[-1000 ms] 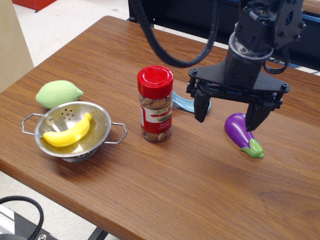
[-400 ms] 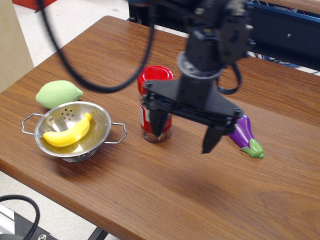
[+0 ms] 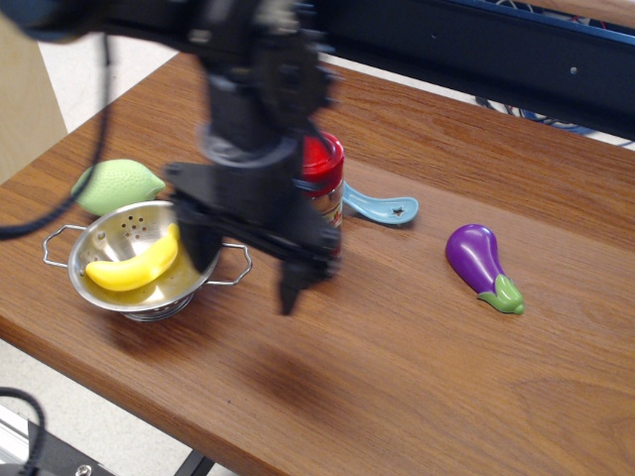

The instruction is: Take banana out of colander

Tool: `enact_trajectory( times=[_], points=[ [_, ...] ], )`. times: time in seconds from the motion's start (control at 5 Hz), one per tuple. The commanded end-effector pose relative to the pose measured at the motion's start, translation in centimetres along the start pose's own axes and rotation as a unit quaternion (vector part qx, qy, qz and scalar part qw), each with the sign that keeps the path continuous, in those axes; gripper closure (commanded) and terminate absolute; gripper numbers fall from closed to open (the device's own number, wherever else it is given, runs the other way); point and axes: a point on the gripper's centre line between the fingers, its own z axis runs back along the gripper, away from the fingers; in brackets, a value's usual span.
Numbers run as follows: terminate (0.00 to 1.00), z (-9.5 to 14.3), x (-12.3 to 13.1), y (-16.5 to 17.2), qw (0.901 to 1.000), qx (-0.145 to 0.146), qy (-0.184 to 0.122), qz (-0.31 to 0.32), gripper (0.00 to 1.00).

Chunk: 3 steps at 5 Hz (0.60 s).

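On a brown wooden table [image 3: 417,377], a yellow banana [image 3: 134,265] lies inside a small steel colander [image 3: 109,238] near the front left edge, its tips pointing toward 8 and 2 o'clock. Just to the colander's 3 o'clock side hangs a blurred black gripper [image 3: 238,268], fingers spread wide and holding nothing; one finger [image 3: 290,290] points down over bare wood, the other overlaps the colander's right rim and handle. Whether it touches the metal cannot be told. Behind the gripper's right side, at about 2 o'clock, a red-lidded spice jar [image 3: 325,169] stands mostly hidden. At the colander's 12 o'clock a pale green lemon toy [image 3: 111,183] rests just beside its rim. A light blue spoon [image 3: 382,206] lies at the jar's 3 o'clock, and a purple eggplant toy [image 3: 481,263] lies well apart to the right.
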Motion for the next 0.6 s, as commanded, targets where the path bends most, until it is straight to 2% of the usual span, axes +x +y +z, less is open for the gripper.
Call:
enact_trajectory(
  times=[0.0, 0.2, 0.4],
  points=[
    [0.00, -0.4, 1.4, 4.5, 0.9983, -0.014, 0.004, -0.057, 0.00],
    [0.00, -0.9, 2.4, 5.4, 0.9974, -0.008, 0.029, -0.065, 0.00],
    [0.00, -1.6, 2.7, 6.5, 0.9961, 0.001, 0.038, -0.080, 0.00]
  ],
)
